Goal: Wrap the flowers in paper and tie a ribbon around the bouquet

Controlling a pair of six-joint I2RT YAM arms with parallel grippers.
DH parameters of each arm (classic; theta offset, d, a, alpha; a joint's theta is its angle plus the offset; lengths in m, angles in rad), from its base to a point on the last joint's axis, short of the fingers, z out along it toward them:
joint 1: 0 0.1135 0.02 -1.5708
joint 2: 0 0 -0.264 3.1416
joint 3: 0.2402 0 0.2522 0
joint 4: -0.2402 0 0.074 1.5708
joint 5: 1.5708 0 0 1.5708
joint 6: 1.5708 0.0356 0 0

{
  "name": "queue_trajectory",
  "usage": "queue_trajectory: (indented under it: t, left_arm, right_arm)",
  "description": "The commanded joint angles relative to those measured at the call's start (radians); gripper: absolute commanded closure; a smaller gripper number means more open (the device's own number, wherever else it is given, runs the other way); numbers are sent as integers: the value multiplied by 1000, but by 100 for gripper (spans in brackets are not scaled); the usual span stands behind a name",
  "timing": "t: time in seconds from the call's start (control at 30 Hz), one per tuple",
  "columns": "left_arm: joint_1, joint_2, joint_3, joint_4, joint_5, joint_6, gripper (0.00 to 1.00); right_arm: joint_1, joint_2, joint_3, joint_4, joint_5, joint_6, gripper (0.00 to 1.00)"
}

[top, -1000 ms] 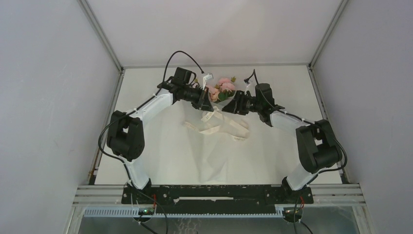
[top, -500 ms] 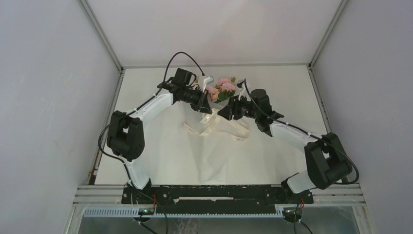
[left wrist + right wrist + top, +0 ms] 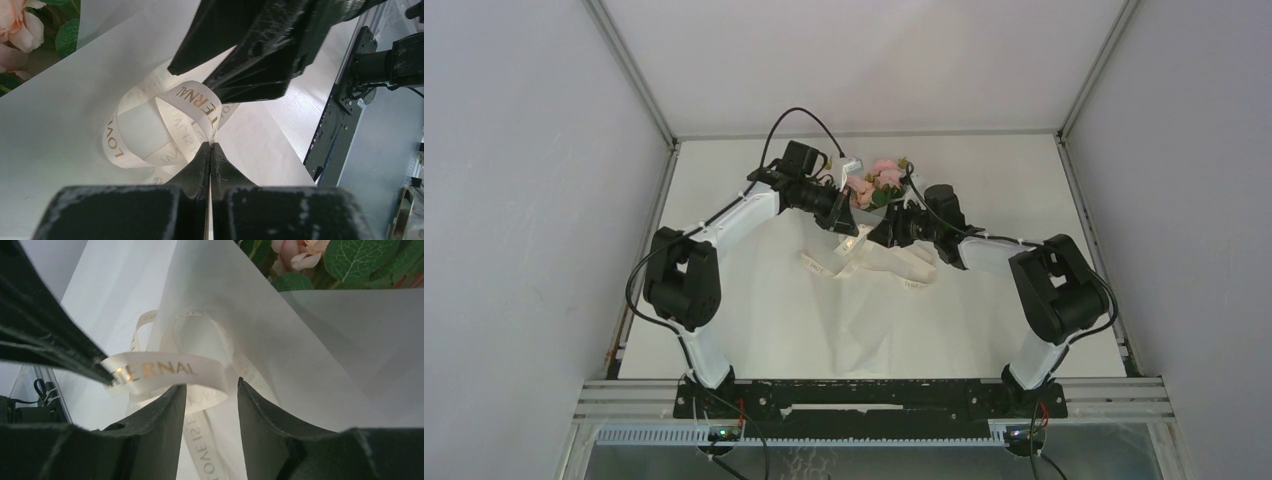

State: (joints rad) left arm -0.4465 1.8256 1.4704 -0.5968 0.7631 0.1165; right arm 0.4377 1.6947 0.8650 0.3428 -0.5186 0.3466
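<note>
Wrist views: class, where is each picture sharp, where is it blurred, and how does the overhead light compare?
Left wrist: shut left gripper blurred, ribbon sharp and glowing; right wrist: dark right gripper soft, ribbon lettering blurred, paper bright; top view: even light, faint shadows.

You had the right gripper (image 3: 211,387) with its jaws apart, the gold-lettered ribbon (image 3: 160,371) looping across the mouth of that gap. The left gripper (image 3: 104,374) pinched the ribbon at the left. Behind lay the white paper (image 3: 280,340), with the flowers (image 3: 295,252) at top right.
</note>
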Motion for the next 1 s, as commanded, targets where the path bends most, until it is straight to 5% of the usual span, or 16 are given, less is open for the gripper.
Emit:
queue_trajectory:
  t: [0.0,0.13,0.27,0.33,0.53,0.73,0.97]
  left_arm:
    - [-3,-15,61,-3,32,28,100]
    - [-3,-11,58,-4,38,26,100]
    - [-3,-6,53,-10,41,30,100]
    - [-3,-7,53,-14,19,32,92]
    - [14,-32,58,-12,-151,15,43]
    - [5,-8,7,53,-358,-67,31]
    - [-49,105,70,28,-460,-38,30]
  right_arm:
    - [10,58,69,96,-8,18,50]
    - [13,96,102,117,-24,42,59]
    - [10,83,91,129,-7,75,100]
    - [4,73,70,138,-3,110,100]
    - [-10,-7,-41,132,46,181,100]
    - [8,-109,-109,53,82,173,100]
    - [16,-125,-120,69,82,220,100]
